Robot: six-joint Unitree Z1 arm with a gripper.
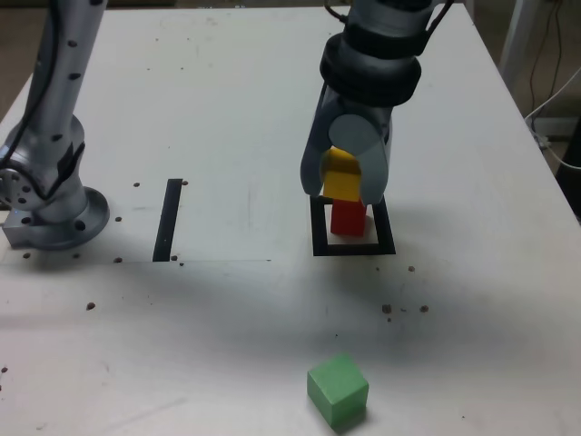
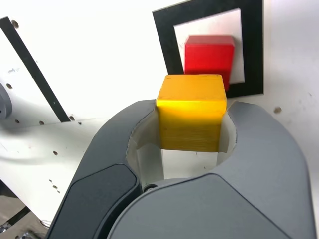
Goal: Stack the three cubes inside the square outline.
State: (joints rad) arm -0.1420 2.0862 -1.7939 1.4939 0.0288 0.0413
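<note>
The table (image 1: 227, 109) here is white and speckled with small dark spots. The yellow cube (image 1: 342, 175) is off its surface, gripped between the two sides of the tool (image 1: 343, 177). Behind and below it, the red cube (image 1: 349, 218) sits inside the black square (image 1: 386, 227). The green cube (image 1: 338, 391) rests well apart, on the near side. Left of the square lies a black strip (image 1: 168, 220).

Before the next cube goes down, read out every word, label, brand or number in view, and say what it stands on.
None to read: no lettering shows on the yellow cube, the red cube, the green cube or the gripper.
</note>
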